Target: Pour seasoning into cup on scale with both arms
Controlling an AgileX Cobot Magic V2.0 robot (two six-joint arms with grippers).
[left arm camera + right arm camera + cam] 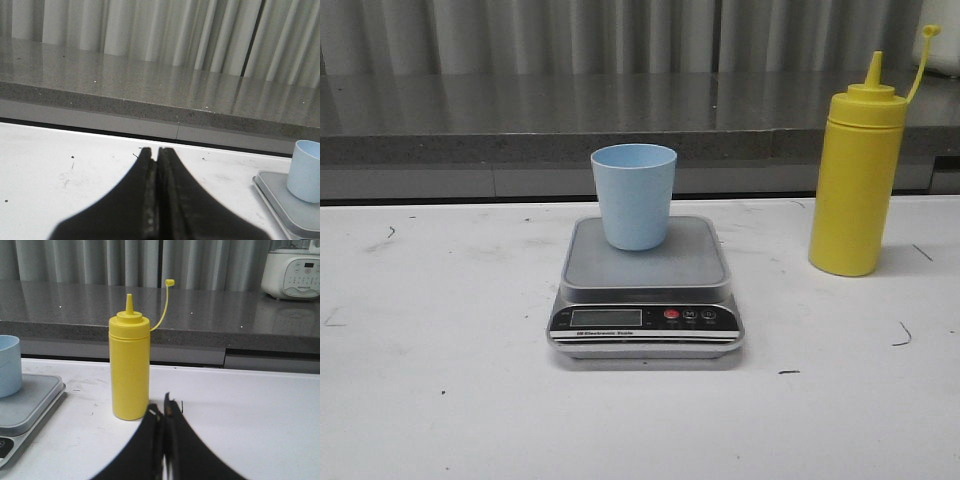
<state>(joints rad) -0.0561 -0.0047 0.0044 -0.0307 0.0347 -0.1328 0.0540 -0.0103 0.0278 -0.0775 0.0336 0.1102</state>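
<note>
We see the white desk from the front, scuffed with small dark marks, and neither of our arms reaches into that view. The silver digital kitchen scale sits near the middle of the desk, its black front panel with the LCD display and red button turned toward us. The pale blue cup stands upright on the steel platform, toward its far edge and a little left of centre, open mouth up. Well apart from the scale, off to the right, the yellow seasoning bottle stands upright on the desk, taller than the cup, its pointed nozzle uncovered and the thin tethered tip cover arcing up and away to the right. Behind the desk runs a grey speckled counter in front of pale curtains. From the left wrist view, our left gripper hangs over bare desk with its jaws pressed together and nothing between them; the cup and a corner of the scale show off to one side. From the right wrist view, our right gripper likewise has its jaws closed on nothing, and the bottle stands just beyond them, not touched. A white kitchen appliance rests on the counter behind.
</note>
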